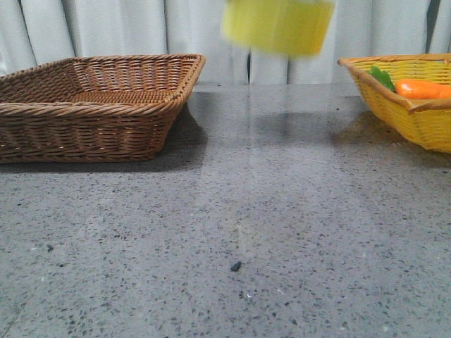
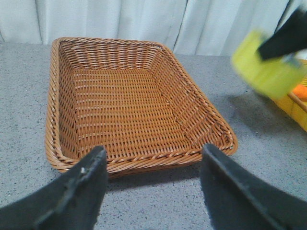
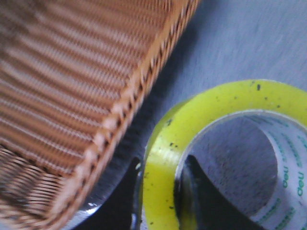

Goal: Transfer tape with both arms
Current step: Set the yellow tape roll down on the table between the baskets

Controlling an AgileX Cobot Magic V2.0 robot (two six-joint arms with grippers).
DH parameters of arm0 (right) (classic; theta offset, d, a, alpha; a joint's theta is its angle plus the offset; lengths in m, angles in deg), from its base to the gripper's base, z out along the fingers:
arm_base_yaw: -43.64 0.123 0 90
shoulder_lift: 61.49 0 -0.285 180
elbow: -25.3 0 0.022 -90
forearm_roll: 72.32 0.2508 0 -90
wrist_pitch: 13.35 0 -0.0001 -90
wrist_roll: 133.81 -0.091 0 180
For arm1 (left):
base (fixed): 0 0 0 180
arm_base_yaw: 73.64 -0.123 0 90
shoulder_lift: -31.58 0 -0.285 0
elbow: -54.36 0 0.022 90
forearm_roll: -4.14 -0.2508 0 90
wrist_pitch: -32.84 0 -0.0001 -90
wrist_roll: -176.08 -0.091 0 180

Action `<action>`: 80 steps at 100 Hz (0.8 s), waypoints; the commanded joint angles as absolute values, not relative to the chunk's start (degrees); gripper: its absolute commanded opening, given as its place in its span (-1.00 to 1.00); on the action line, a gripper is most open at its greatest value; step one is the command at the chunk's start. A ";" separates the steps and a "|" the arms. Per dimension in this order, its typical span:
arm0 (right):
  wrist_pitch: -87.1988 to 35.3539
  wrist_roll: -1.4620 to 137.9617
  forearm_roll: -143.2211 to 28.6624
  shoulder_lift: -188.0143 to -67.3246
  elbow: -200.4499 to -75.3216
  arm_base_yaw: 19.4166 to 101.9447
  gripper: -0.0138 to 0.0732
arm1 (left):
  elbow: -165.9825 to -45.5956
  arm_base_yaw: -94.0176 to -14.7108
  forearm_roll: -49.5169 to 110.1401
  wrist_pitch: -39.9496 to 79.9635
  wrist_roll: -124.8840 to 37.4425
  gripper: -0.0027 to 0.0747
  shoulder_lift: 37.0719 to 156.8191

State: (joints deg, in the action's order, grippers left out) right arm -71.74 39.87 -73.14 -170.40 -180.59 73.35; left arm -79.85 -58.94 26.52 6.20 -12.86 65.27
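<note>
The tape [image 1: 277,27] hangs blurred high above the table [image 1: 282,232], its top cut off, between the brown basket [image 1: 91,105] and the yellow basket [image 1: 416,105]. The right gripper [image 3: 160,201] pinches its wall; the left gripper [image 2: 153,165] gapes empty.

The grey speckled stone counter [image 1: 282,232] lies open in a broad lane to the right of the brown rectangular wicker basket [image 1: 91,105]. Further right of that basket, a yellow woven basket [image 1: 416,113] walls the lane's other side. A yellow tape roll [image 1: 278,27] hangs high above the lane, right of the brown basket.
</note>
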 commanded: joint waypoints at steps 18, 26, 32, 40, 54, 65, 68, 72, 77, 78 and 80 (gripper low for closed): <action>-70.91 39.39 -76.15 -172.16 -180.81 73.16 -0.29 | -82.01 -58.15 27.35 8.22 -12.86 0.07 66.26; -71.27 39.39 -75.61 -171.30 -180.95 73.16 0.10 | -82.74 -56.74 27.44 8.49 -12.86 0.07 67.16; -72.19 39.39 -74.92 -169.89 -181.35 73.16 0.36 | -83.95 -55.26 27.44 8.92 -12.86 0.07 68.58; -73.12 39.39 -73.85 -165.48 -181.64 73.16 0.38 | -86.78 -52.80 27.44 9.03 -15.06 0.07 71.27; -73.20 40.82 -72.32 -153.87 -181.64 74.14 -0.12 | -94.73 -47.73 27.44 9.03 -15.88 0.07 78.98; -73.08 42.05 -72.66 -143.62 -180.19 75.57 -0.84 | -101.98 -43.23 27.44 9.03 -17.15 0.07 87.25; -73.06 42.16 -72.66 -140.12 -179.49 75.79 -0.84 | -103.85 -41.99 27.44 8.76 -17.92 0.07 89.38; -73.06 42.16 -72.66 -136.68 -178.07 75.72 -0.84 | -106.61 -40.13 27.44 8.53 -18.62 0.07 93.05; -72.97 42.16 -72.77 -131.79 -175.77 75.72 -0.84 | -110.40 -37.79 27.44 7.94 -18.74 0.07 97.96; -72.84 42.16 -72.88 -130.37 -175.40 75.72 -0.84 | -110.40 -37.53 27.44 7.80 -18.74 0.07 97.96; -72.69 42.16 -73.22 -128.28 -174.19 75.72 -0.84 | -111.90 -36.82 27.44 7.59 -18.74 0.06 99.84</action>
State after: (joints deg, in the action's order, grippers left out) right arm -75.27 41.28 -72.32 -137.45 -176.68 75.77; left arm -105.85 -39.94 26.52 4.75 -17.99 94.37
